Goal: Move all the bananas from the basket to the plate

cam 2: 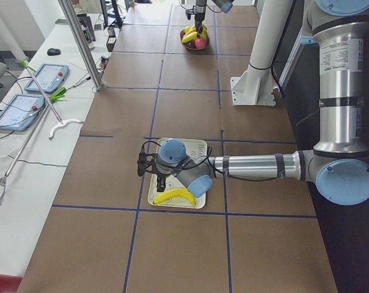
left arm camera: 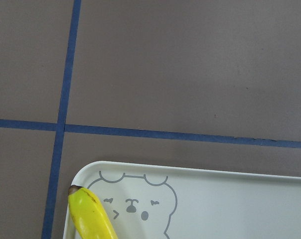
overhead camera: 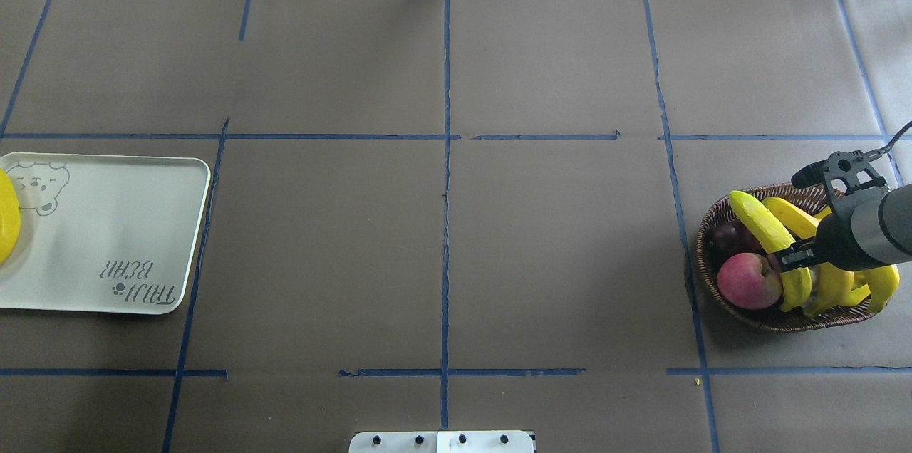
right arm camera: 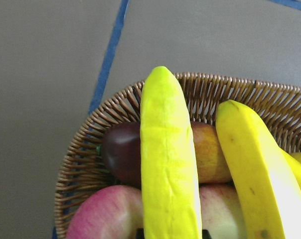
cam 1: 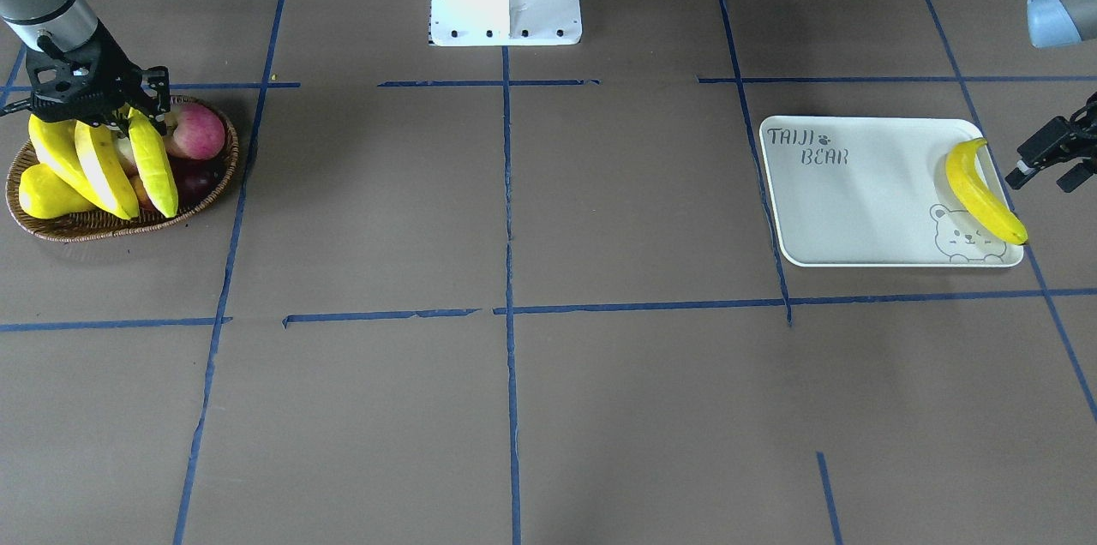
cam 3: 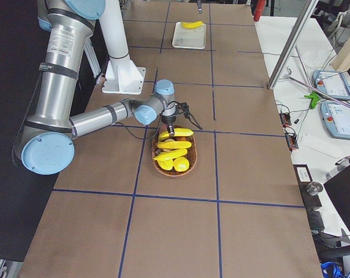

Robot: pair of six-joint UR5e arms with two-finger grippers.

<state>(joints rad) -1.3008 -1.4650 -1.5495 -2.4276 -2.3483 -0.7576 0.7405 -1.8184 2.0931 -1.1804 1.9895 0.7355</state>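
Wicker basket [cam 1: 103, 228], left of front-facing view, carries three bananas [cam 1: 101, 172]. Right claw [cam 1: 144, 110] grips greenish-yellow banana [cam 1: 154, 161] there. Fourth banana [cam 1: 981, 195] lies along plate [cam 1: 857, 211] right edge. Left claw [cam 1: 1050, 175] just beside, spread wide.

bananas [cam 1: 103, 168]: bright yellow, dark tips
banana [right arm camera: 168, 159] between the right gripper's [cam 1: 137, 110] jaws: paler lemon yellow
pear [cam 1: 43, 194]: plain yellow
apple [overhead camera: 744, 280]: pink-red, streaked
plum [right arm camera: 121, 154]: dark purple
basket [overhead camera: 712, 225]: brown woven wicker
tray [cam 1: 857, 211]: white, grey lettering and bear drawing
bench [cam 1: 643, 211]: brown, gridded with blue tape [cam 1: 507, 185]
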